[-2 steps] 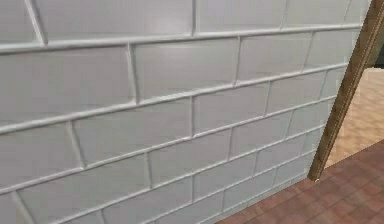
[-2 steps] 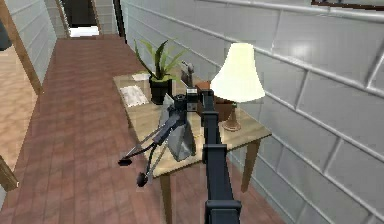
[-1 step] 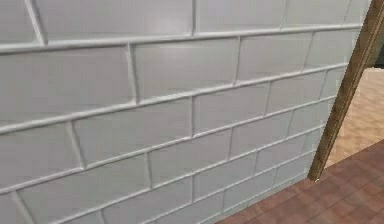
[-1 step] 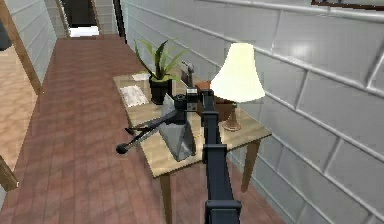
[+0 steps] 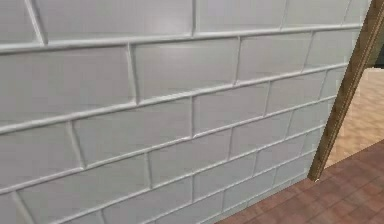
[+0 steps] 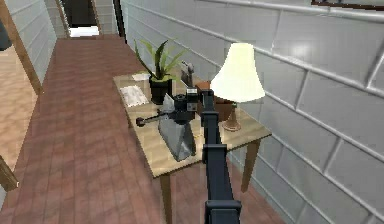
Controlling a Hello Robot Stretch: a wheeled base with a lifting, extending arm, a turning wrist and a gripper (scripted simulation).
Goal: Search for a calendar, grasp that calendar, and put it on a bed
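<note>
Arm: dark square bar extended out over the table, ending above the tabletop. Gripper sits at its far end, dark body with two thin fingers over the table's middle. Finger spacing can't be read. Can't tell whether it holds anything, as there are items on the surface right behind it.

Just beside the gripper, toward the arm: a grey wedge-shaped block standing on the tabletop. It may be the calendar, but I can't confirm. Beyond the fingers, near the far end: a flat white sheet-like item, the other candidate.

Table: light wood top, rectangular, slim legs, set along the wall. On the wall side of the gripper, a lamp with a cream flared shade and brown base. Past the gripper, a leafy green plant in a dark pot.

Floor: red-brown planks. Wall: large pale grey tiles with raised joints. Dark doorway far beyond the table.

Forward view: the same tiled wall close up, a wooden door frame on the right, red-brown floor below.
</note>
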